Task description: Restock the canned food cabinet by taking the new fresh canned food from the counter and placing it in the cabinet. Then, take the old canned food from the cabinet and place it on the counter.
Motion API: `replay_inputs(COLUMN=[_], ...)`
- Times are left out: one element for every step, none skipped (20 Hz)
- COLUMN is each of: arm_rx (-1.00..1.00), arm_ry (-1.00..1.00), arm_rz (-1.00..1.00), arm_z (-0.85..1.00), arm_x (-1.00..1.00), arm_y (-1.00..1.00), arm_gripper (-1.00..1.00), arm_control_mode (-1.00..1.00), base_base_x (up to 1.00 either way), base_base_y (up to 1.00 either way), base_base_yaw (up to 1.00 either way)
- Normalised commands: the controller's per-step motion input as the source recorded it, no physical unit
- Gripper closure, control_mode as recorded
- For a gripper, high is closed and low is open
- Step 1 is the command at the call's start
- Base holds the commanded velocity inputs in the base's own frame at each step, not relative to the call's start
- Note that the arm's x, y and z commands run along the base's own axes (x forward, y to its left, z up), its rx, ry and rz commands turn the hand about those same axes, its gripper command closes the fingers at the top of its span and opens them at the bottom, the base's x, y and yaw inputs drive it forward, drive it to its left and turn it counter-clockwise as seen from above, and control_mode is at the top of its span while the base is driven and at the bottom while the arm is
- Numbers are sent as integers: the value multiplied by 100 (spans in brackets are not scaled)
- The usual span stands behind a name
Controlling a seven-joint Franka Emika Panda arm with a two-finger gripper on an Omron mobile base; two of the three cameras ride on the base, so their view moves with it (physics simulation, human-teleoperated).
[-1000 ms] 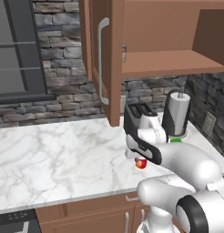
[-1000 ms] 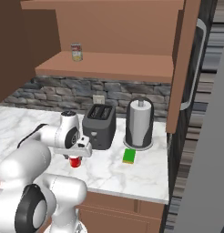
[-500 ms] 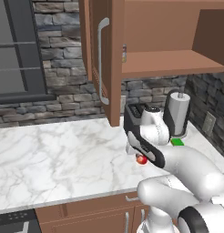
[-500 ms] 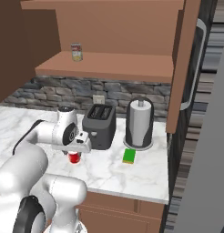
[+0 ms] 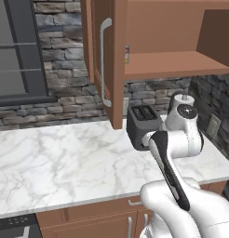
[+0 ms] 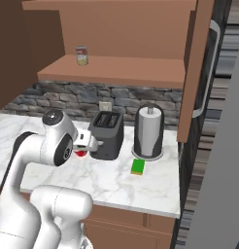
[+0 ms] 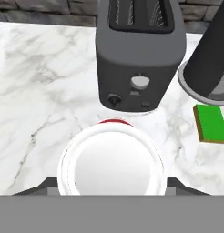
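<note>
red can gripped, coming up off the counter (image 6: 116,182)

i've closed my gripper (image 6: 83,151) on the red can (image 6: 82,153); since 1 second ago it's risen beside the toaster (image 6: 108,133), cabinet (image 6: 116,70) next.

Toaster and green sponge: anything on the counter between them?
Nothing: bare marble counter separates the toaster from the green sponge in the hand view; the paper-towel holder stands just behind that gap.

Even, soft rendered light; faint shadows, no glare, slightly coarse resolution.
</note>
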Motion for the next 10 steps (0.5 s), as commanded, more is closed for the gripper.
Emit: replay_inputs(arm_rx=[0,0,0,0,0,0,0,0,0,0], arm_ry=[-45,-43,-41,-39,-35,-31,-28,-27,-23,-21], arm_rz=[0,0,0,0,0,0,0,0,0,0], arm_z=[100,100,100,100,100,100,100,100,100,100], arm_x=[0,0,0,0,6,11,14,21,22,29], arm_y=[-50,-46,-44,-40,-34,-27,-27,-21,-12,0], arm_gripper=[100,100,100,100,100,100,100,100,100,100], arm_control_mode=[-100,-100,-100,-100,-100,-100,-100,-100,-100,-100], base_base_x=[0,0,0,0,0,0,0,0,0,0], base_base_y=[0,0,0,0,0,0,0,0,0,0], base_base_yaw=[0,0,0,0,0,0,0,0,0,0])
